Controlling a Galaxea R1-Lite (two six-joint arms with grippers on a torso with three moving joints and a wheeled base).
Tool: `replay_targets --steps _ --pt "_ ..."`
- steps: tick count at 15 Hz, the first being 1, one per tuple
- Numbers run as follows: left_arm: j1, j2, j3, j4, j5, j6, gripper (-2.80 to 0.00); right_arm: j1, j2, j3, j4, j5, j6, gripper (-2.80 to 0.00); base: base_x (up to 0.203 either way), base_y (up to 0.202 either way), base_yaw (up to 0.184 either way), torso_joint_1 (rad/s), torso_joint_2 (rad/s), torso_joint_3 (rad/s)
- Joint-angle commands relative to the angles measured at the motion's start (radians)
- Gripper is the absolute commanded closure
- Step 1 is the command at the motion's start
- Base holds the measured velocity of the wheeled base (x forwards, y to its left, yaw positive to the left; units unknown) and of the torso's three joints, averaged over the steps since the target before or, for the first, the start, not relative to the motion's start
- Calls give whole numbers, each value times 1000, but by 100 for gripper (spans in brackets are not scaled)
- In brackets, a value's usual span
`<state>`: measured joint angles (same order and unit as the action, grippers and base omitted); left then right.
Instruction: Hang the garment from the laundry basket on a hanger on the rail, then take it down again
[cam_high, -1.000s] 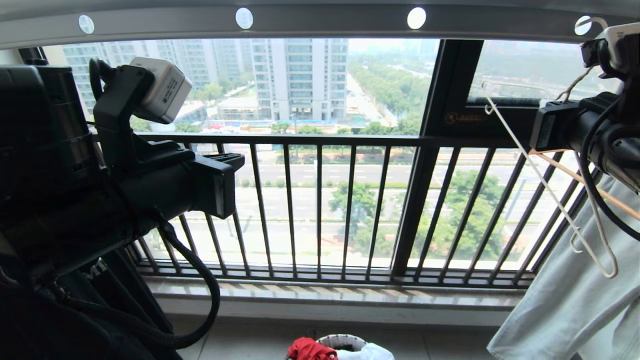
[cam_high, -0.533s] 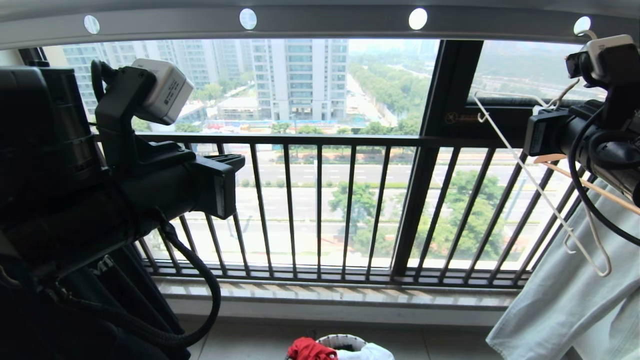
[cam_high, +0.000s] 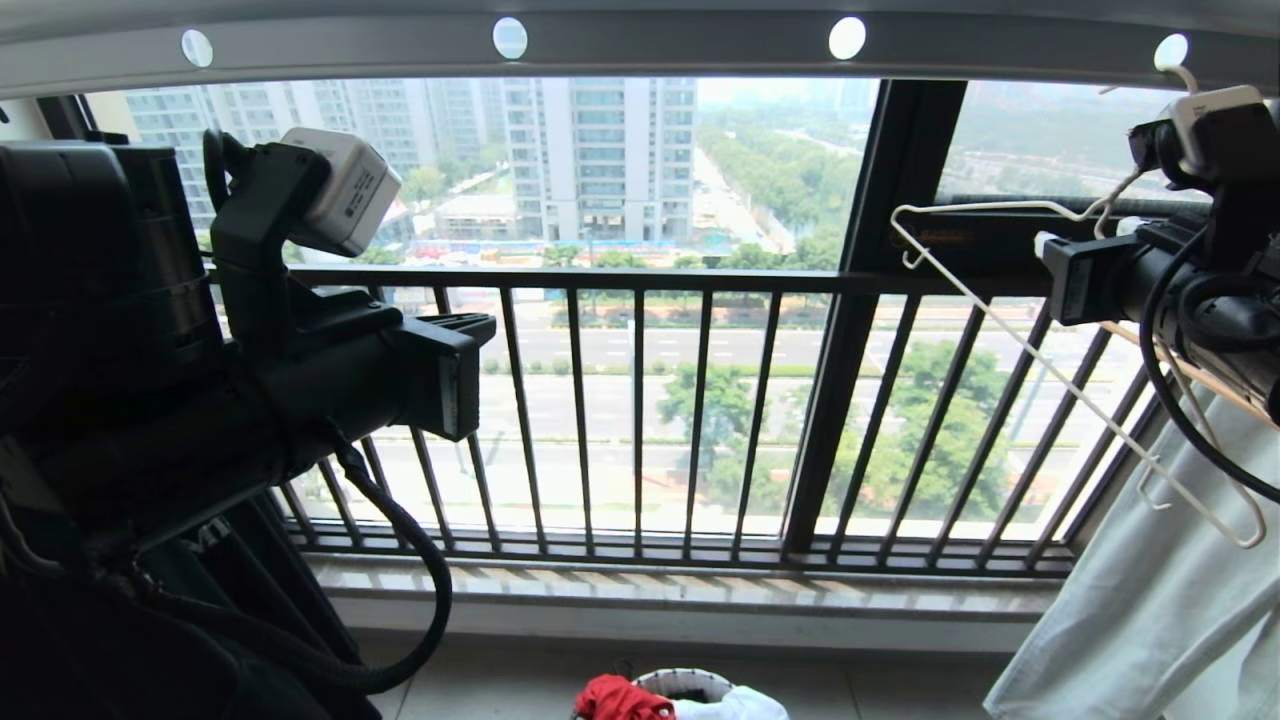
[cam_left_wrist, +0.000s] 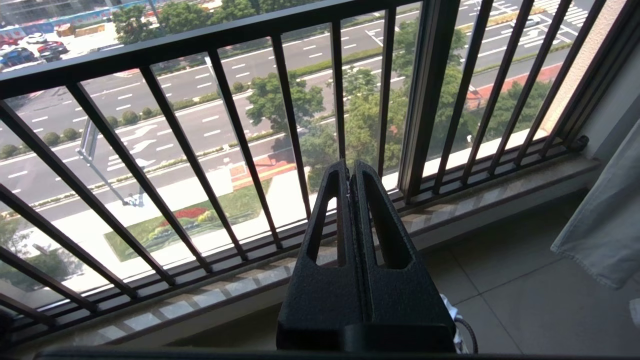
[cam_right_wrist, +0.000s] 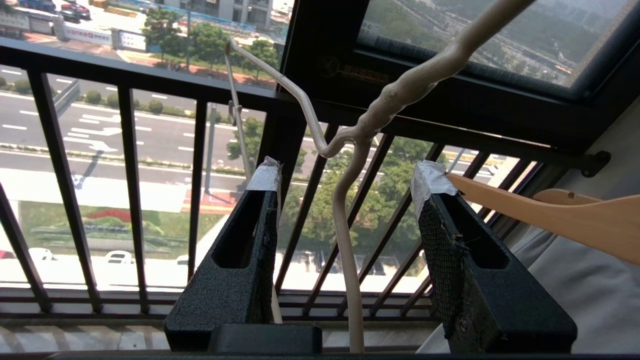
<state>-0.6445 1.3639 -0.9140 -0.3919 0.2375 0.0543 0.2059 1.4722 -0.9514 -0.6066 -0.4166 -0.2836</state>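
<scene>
Hanger (cam_right_wrist: 345, 220), thin, light and springy wire, was best pinched at its twisted neck, between the spread fingers of the right end effector (cam_right_wrist: 350, 185).

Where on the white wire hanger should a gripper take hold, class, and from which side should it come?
Grip the hanger at its twisted neck, approaching from the room side: the doubled wire there is thickest, and it already stands between the right gripper's open jaws.
</scene>
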Motion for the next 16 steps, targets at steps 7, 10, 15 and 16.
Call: replay_targets --steps 7,10,15,16 --pt "-2 68 1 1 3 18 0 27 -395 188 33 12 -1 -280 0 0 0 0 0 0" --pt "-30 103 2 1 6 41 0 27 -618 199 202 38 3 -280 0 0 0 0 0 0" --pt "-166 29 58 -2 5 -17 0 27 -860 181 388 68 -1 0 0 0 0 0 0 0" --pt "-202 28 63 2 7 -41 0 28 -886 142 451 72 1 0 0 0 0 0 0 0"
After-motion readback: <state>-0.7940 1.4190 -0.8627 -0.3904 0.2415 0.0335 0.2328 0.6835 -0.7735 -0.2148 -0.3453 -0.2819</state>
